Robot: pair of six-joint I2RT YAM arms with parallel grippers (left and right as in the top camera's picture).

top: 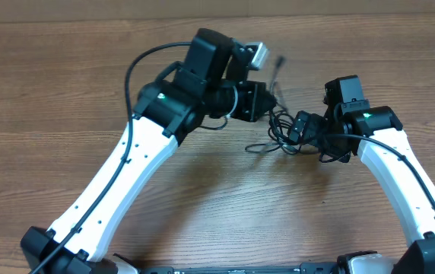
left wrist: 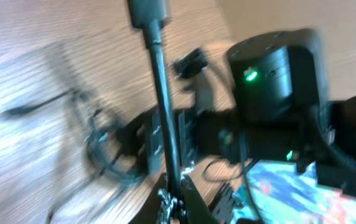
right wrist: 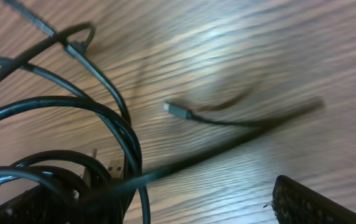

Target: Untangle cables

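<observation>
The cables (top: 280,139) are thin black cords hanging in a tangle above the wooden table between my two grippers. My left gripper (top: 266,100) is shut on one cable (left wrist: 163,106). That cable runs up from the left gripper (left wrist: 175,202) to a black plug (left wrist: 147,11) and looks blurred. My right gripper (top: 300,126) is open at the tangle's right side. In the right wrist view, looped cables (right wrist: 112,134) fill the left part of the right gripper's (right wrist: 184,211) gap. One loose cable ends in a small plug (right wrist: 171,108) hanging above the table. Both fingers show there.
The wooden table (top: 225,205) stretches below the tangle. Both white arms reach in from the near edge, the left arm (top: 126,175) and the right arm (top: 400,175). The right arm's black wrist (left wrist: 271,74) with a green light stands close behind the held cable.
</observation>
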